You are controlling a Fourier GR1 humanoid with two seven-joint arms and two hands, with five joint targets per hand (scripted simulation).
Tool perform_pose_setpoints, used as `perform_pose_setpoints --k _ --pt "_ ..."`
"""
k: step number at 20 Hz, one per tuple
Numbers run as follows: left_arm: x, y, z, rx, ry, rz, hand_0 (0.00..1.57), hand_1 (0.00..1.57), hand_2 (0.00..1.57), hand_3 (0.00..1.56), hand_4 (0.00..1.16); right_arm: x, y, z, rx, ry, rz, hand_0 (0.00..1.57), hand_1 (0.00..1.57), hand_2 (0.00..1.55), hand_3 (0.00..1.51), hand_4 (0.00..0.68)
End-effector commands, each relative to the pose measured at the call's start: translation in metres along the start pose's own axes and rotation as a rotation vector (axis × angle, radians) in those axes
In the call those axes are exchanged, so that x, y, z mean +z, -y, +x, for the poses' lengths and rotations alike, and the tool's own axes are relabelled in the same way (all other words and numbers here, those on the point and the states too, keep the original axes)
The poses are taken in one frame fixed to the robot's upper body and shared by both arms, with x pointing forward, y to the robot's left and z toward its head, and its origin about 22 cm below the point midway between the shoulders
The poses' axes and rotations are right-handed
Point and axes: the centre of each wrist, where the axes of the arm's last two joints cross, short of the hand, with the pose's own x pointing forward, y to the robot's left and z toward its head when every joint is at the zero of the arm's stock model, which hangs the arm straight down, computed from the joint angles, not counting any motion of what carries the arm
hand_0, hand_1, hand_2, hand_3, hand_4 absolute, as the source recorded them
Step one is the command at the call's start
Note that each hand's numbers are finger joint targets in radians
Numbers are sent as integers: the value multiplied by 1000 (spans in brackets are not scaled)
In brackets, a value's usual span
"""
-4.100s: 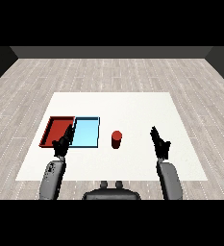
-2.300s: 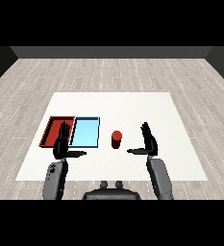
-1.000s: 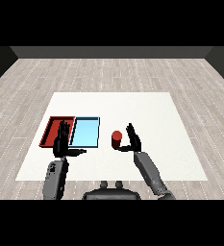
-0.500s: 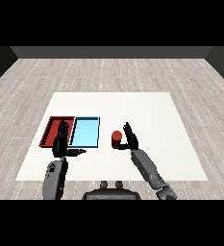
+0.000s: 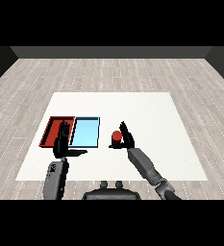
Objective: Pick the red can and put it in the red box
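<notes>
Head view, sole view. Item: red can [image 5: 116, 138], upright on the white surface [image 5: 152, 115], standing at 3 o'clock of the light blue tray [image 5: 85, 131] and apart from it, not yet lifted. Item: right robot hand [image 5: 126, 138], set against the can's 3 o'clock side with fingers straight and raised and the thumb reaching low toward the can; open, not curled round it; whether it touches the can cannot be told. Judged purpose: positioned to close on the can for the pick. Item: left robot hand [image 5: 63, 144], fingers straight and upright, thumb out toward 3 o'clock, holding nothing; it hangs at the 6 o'clock edge where the two trays meet, judged idle. Containers: red tray [image 5: 51, 132], touching the light blue tray on its 9 o'clock side, nothing visible inside; the light blue tray likewise shows only its bare floor. Destination for the can lies beyond the blue tray, toward 9 o'clock.
</notes>
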Motion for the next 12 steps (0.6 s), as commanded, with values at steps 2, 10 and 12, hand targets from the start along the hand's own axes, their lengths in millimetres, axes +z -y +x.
perform_pose_setpoints --k 2,10,12 --pt "-3 -3 -16 6 -4 16 0 0 0 0 0 -19 4 -2 -8 5 20 0 0 0 0 0" --pt "10 3 9 -6 1 12 0 0 0 0 0 -24 -14 0 -13 -43 37 0 0 0 0 0" --pt "-12 5 9 -3 22 -1 0 0 0 0 0 -8 -3 -16 21 -33 22 0 0 0 0 0"
